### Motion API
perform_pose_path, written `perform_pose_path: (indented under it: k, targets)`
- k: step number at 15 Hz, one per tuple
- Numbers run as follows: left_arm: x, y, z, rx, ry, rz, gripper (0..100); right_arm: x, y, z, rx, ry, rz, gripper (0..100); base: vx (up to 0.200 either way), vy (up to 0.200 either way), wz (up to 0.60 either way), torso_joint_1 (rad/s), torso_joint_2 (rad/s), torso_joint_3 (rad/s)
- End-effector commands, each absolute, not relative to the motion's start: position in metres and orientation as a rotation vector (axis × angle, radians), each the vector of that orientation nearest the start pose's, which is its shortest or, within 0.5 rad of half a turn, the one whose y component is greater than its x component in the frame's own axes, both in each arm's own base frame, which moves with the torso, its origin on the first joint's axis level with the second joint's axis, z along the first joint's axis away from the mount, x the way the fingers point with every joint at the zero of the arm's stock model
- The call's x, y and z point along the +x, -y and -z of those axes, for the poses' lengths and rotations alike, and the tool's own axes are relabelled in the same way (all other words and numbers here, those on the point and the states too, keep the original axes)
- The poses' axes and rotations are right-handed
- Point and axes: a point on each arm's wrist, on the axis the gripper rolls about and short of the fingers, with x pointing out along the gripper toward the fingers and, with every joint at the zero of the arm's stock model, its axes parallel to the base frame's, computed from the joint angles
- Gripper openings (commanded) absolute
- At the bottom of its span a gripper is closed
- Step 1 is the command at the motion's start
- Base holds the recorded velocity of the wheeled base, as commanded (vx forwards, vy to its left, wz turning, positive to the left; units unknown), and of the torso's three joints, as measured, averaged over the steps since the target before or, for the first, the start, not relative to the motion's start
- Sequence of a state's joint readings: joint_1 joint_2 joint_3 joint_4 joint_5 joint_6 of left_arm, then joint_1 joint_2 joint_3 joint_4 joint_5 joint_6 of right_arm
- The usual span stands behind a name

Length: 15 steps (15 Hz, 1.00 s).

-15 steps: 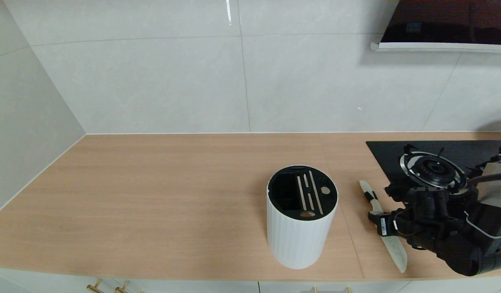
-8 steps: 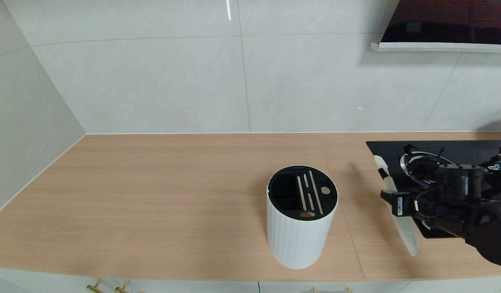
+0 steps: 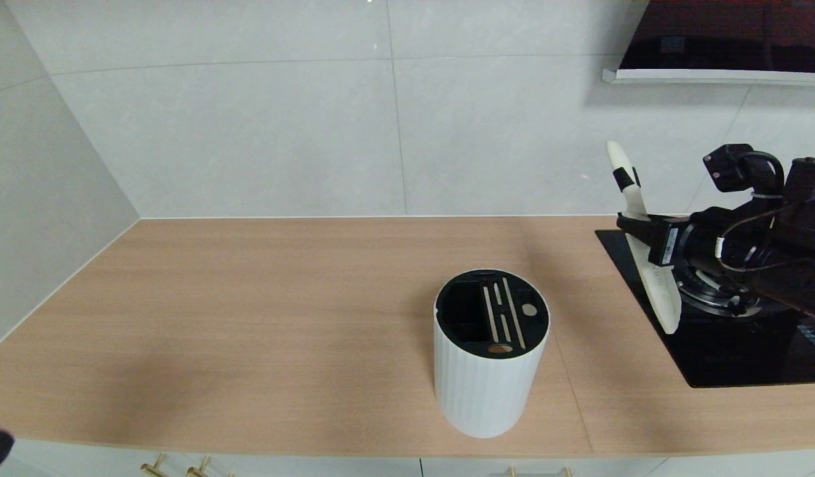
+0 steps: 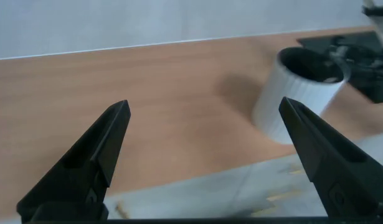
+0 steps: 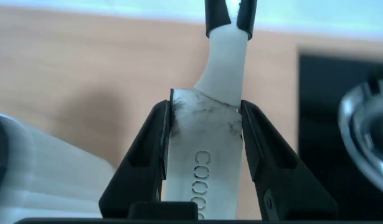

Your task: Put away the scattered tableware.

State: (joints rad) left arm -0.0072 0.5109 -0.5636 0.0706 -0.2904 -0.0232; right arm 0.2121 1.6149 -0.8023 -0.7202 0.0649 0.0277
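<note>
My right gripper (image 3: 639, 232) is shut on a cream ceramic knife (image 3: 658, 285), held in the air over the left edge of the black stove. The knife's handle (image 3: 623, 173) points up and its blade hangs downward. In the right wrist view the knife (image 5: 207, 152) sits clamped between both fingers (image 5: 147, 155). A white ribbed cylindrical knife holder (image 3: 488, 377) with a black slotted top (image 3: 492, 313) stands upright on the wooden counter, left of and below the knife. My left gripper (image 4: 203, 155) is open, low beyond the counter's front edge, with the holder (image 4: 297, 93) ahead of it.
A black gas stove (image 3: 719, 331) with a burner lies at the counter's right end, under a range hood (image 3: 719, 40). The wooden counter (image 3: 281, 298) stretches bare to the left. A tiled wall stands behind.
My right gripper has lifted the knife off the counter and raised it up and back, turning it so the handle points up. The holder has stayed put.
</note>
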Motion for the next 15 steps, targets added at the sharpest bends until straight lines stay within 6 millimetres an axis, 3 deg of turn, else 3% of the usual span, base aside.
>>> perform_pose_path:
  k: [1, 4, 7, 9, 12, 14, 15]
  targets:
    - [0.106, 0.015, -0.272, -0.085, -0.22, 0.407, 100, 0.262, -0.086, -0.243, 0.032, -0.02, -0.363, 0, 0.0, 0.0, 0.0, 0.0, 0.0, 0.0]
    - [0.118, 0.044, -0.276, -0.394, -0.23, 0.618, 100, 0.217, -0.11, -0.26, 0.1, -0.068, -0.488, 0, 0.0, 0.0, 0.0, 0.0, 0.0, 0.0]
    - [0.142, 0.077, -0.275, -0.575, -0.269, 0.759, 100, 0.19, -0.143, -0.267, 0.129, -0.102, -0.582, 0, 0.0, 0.0, 0.0, 0.0, 0.0, 0.0]
    - [0.161, 0.095, -0.269, -0.601, -0.315, 0.789, 100, 0.18, -0.159, -0.266, 0.123, -0.107, -0.613, 0, 0.0, 0.0, 0.0, 0.0, 0.0, 0.0]
    - [0.204, 0.143, -0.26, -0.556, -0.341, 0.833, 100, 0.167, -0.176, -0.261, 0.109, -0.134, -0.694, 0, 0.0, 0.0, 0.0, 0.0, 0.0, 0.0]
    - [0.211, 0.173, -0.238, -0.463, -0.294, 0.816, 100, 0.165, -0.183, -0.256, 0.1, -0.151, -0.719, 0, 0.0, 0.0, 0.0, 0.0, 0.0, 0.0]
    - [0.208, 0.18, -0.236, -0.461, -0.29, 0.833, 100, 0.164, -0.185, -0.255, 0.096, -0.157, -0.727, 0, 0.0, 0.0, 0.0, 0.0, 0.0, 0.0]
